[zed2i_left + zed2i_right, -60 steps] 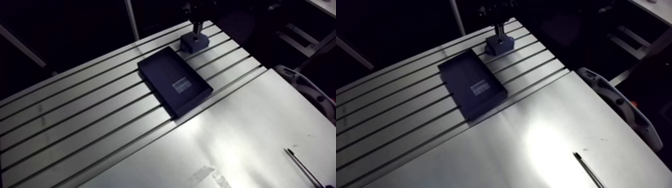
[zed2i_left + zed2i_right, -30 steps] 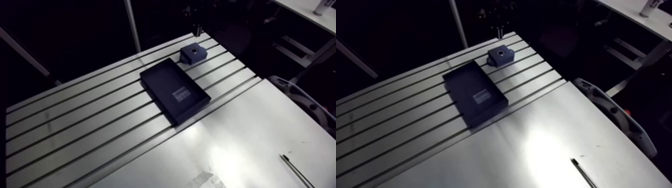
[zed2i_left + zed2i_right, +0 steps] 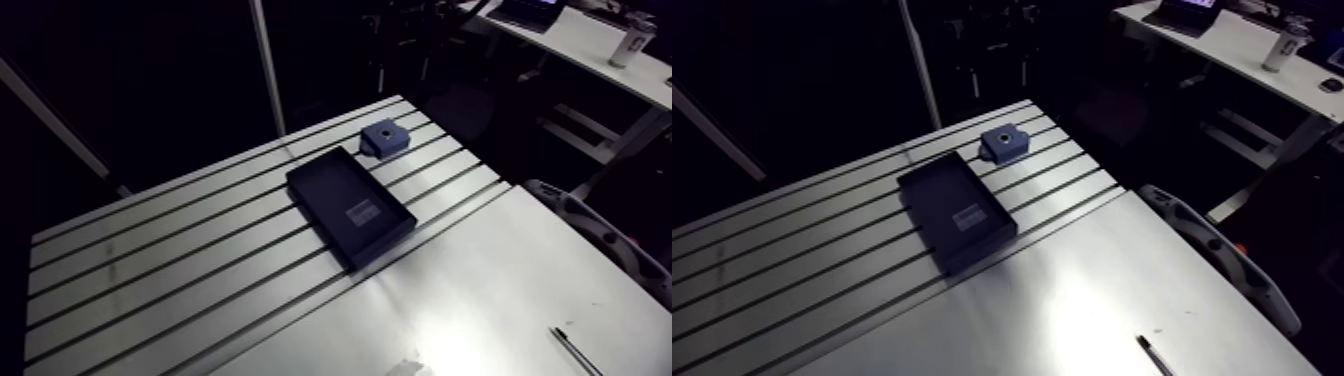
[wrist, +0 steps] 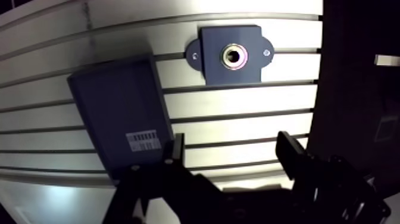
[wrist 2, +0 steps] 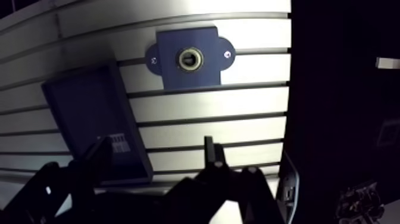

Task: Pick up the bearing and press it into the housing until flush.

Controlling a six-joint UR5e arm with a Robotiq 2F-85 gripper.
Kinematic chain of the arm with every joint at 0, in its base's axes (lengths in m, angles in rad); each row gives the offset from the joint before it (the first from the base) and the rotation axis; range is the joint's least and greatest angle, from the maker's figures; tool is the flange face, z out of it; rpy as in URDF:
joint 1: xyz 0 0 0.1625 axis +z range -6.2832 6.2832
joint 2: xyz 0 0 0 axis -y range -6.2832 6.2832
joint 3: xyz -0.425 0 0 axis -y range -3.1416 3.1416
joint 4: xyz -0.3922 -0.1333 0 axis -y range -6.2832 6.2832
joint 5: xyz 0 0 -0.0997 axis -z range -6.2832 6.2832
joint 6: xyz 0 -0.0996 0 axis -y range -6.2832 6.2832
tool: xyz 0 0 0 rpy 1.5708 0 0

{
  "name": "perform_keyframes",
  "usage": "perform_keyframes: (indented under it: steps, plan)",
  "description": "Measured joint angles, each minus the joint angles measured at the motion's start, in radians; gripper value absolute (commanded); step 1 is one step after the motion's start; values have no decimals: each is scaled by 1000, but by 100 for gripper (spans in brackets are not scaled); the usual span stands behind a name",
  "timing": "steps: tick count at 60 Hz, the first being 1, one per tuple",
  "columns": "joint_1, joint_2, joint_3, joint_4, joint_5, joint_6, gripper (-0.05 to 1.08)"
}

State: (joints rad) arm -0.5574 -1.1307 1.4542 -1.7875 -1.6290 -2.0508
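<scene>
The dark two-fingered gripper (image 4: 231,142) is rising well clear of the square blue housing block (image 4: 214,42), exposing the metal ring bearing (image 4: 227,56) sitting in its bore.

Hand (image 4: 231,142) held high, pointing down, fingers (image 4: 177,152) spread wide apart

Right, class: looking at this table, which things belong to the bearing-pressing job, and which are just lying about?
Part of the job:
- the blue housing
- the bearing, sitting in the housing's bore
- the tool, open and empty

Just lying about:
- the dark tray with a label, beside the housing
- the pen on the smooth part of the table
</scene>
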Motion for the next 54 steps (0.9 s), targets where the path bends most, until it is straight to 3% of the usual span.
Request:
perform_keyframes:
  steps: [13,24,54]
  plan:
    - [0,-61,-2,65,-11,3,0]
    - [12,-112,-6,104,-9,27,0]
    - [152,-167,-11,138,-5,184,0]
